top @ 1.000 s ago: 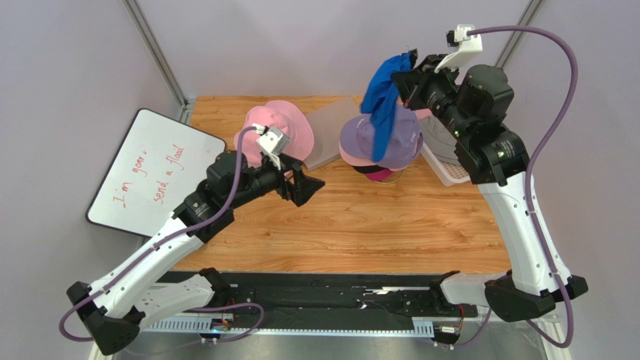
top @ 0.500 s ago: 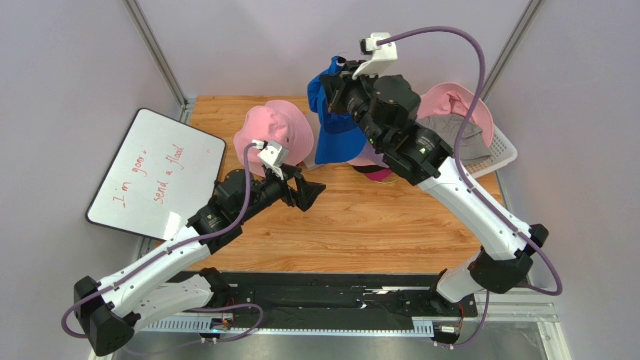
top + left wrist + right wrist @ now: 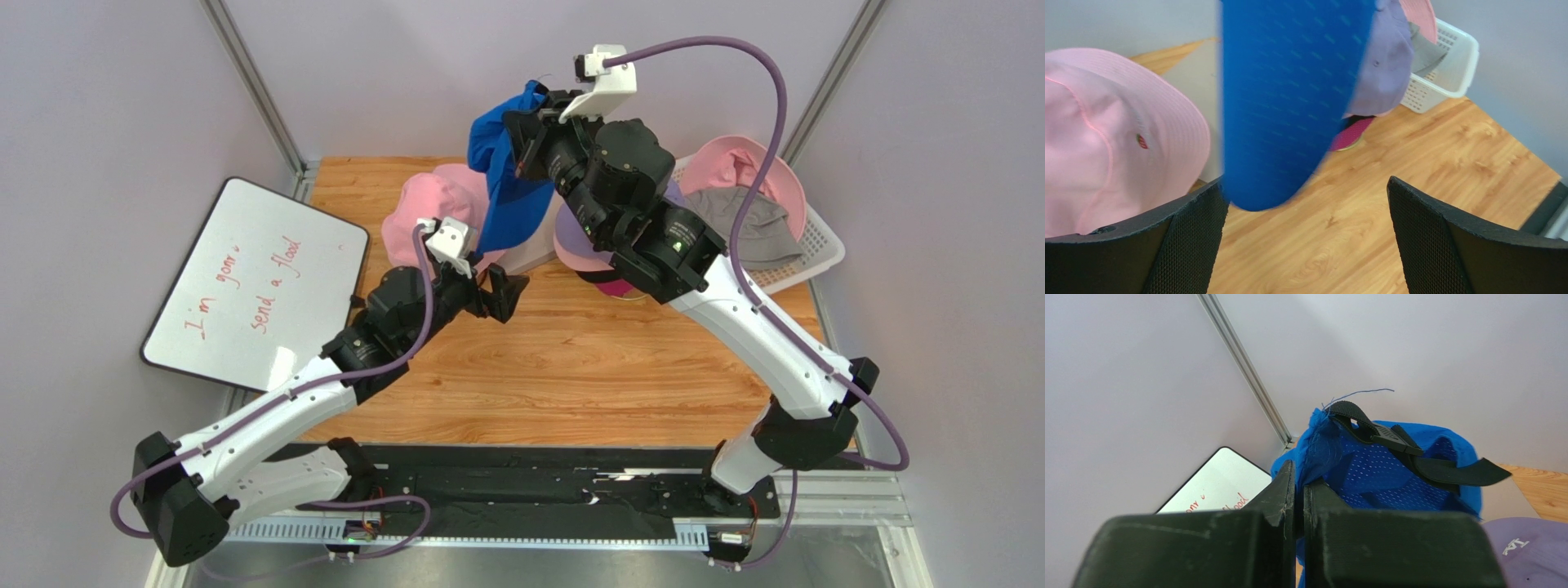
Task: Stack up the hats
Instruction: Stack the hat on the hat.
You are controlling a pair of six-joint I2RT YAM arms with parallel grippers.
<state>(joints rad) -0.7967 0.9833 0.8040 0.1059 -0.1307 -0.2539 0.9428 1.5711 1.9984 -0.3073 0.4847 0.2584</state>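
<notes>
Seen from above, the right gripper [image 3: 524, 130] is clamped shut on the blue baseball cap [image 3: 497, 184], which hangs in the air well to the left of the white mesh basket [image 3: 819, 251]; the left gripper [image 3: 505, 292] gapes open, farther from the basket. The left wrist camera shows the blue cap dangling ahead of its spread fingers [image 3: 1189, 245], with the lavender cap [image 3: 1385, 61] between it and the basket. The right wrist camera shows its fingers pinched together on the cap's mesh rim.

Blue cap [image 3: 1290, 92] cut by top edge; lavender cap [image 3: 1389, 55] partly hidden behind.
</notes>
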